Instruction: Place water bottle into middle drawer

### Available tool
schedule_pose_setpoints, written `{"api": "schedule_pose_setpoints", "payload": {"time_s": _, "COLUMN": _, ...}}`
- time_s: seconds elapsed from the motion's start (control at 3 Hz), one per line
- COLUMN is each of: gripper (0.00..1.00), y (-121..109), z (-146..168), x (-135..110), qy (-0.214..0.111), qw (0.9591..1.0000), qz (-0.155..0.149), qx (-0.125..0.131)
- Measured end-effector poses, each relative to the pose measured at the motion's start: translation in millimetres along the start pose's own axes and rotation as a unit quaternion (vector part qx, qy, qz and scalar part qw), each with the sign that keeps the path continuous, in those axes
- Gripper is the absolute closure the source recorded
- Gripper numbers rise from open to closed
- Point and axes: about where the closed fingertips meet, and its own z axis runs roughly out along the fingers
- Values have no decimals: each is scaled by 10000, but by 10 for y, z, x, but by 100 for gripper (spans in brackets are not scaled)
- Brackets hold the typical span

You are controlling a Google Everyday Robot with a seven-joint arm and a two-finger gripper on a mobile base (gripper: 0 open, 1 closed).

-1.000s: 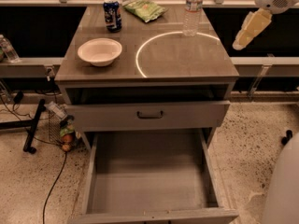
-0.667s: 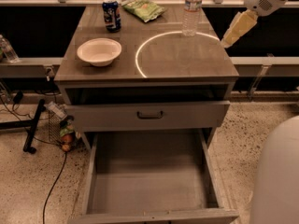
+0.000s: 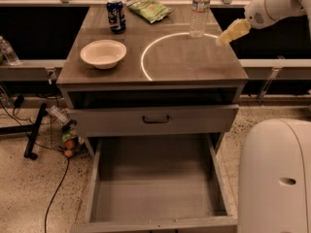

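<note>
**Claw (image 3: 224, 37) beside the water bottle (image 3: 199, 11), drawer open below**

Nearest the camera, the robot's white arm (image 3: 274, 178) fills the lower right corner. Next to it the middle drawer (image 3: 155, 188) is pulled well out, its flat grey floor bare and ready to receive the bottle. Above it sits a shut drawer front (image 3: 112, 123) with a black bar handle, and above that the counter (image 3: 194, 67).

On the counter, a white bowl (image 3: 103, 53) sits front left, and a bright light ring (image 3: 142, 62) curves across the middle. At the back right edge the claw hangs on its white arm, pointing down and left toward the bottle. It is near the bottle and just to its right, but apart from it. It carries nothing, and I cannot tell whether it is released or clenched.

The water bottle stands upright near the counter's back edge, at the far rim of the light ring. It is clear plastic with a white cap, a pale label band and a ribbed body. It is taller than the blue soda can (image 3: 116, 16) at back left and stands clear of the green snack bag (image 3: 149, 8).

The step in hand looks like the reach for the grasp. To do it well, the claw should come in level and straddle the body around the label, below the cap. It should close gently, since thin plastic gives and a tall, narrow bottle tips if nudged from one side.
</note>
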Motion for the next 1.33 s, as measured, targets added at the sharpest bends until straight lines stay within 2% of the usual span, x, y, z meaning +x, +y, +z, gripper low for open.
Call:
{"api": "schedule_pose_setpoints", "payload": {"time_s": 0.33, "gripper": 0, "y": 10, "z": 25, "x": -3, "qy": -16, "qw": 10000, "qz": 0, "qx": -21}}
{"api": "schedule_pose_setpoints", "payload": {"time_s": 0.67, "gripper": 0, "y": -17, "z": 273, "x": -151, "qy": -257, "qw": 9996, "qz": 103, "qx": 50}}
{"api": "schedule_pose_setpoints", "payload": {"time_s": 1.0, "gripper": 0, "y": -85, "z": 639, "x": -380, "qy": -695, "qw": 9966, "qz": 388, "qx": 194}}
{"api": "schedule_pose_setpoints", "payload": {"time_s": 1.33, "gripper": 0, "y": -155, "z": 899, "x": -552, "qy": -1066, "qw": 9915, "qz": 676, "qx": 331}}
